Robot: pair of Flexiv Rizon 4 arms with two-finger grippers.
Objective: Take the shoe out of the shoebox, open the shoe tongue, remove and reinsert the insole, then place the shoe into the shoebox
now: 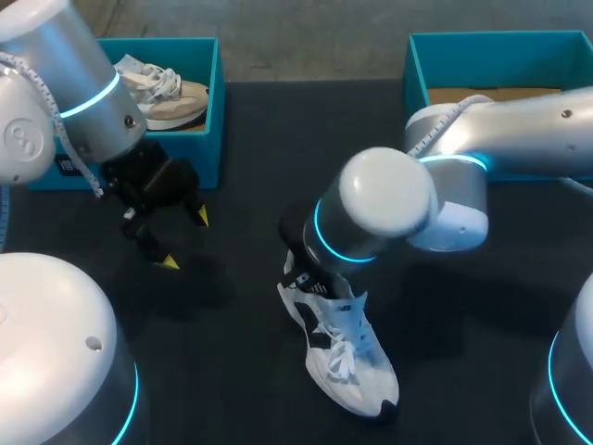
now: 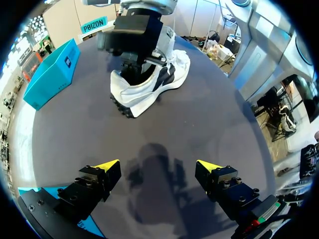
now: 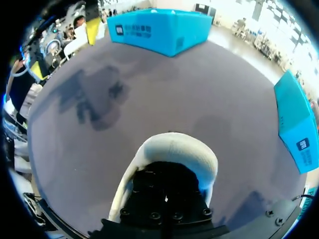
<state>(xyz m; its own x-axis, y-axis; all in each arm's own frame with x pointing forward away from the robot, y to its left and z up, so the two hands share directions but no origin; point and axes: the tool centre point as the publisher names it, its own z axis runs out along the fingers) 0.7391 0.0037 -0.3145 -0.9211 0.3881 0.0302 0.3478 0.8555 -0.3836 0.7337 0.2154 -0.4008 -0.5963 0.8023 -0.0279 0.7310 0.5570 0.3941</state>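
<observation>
Open bench around the white shoe (image 1: pixel 343 348), except over its heel.
The right arm (image 1: pixel 389 209) stands over the shoe's heel and closes that end from above, while the toe and both flanks lie on bare bench (image 1: pixel 241 371). Between the shoe and the left end effector (image 1: pixel 183 239), which hangs with its fingers spread wide, the dark surface is open. Beyond the heel, the left shoebox (image 1: pixel 215 111) and the right shoebox (image 1: pixel 414 69) wall the far edge, with an open lane between them.
</observation>
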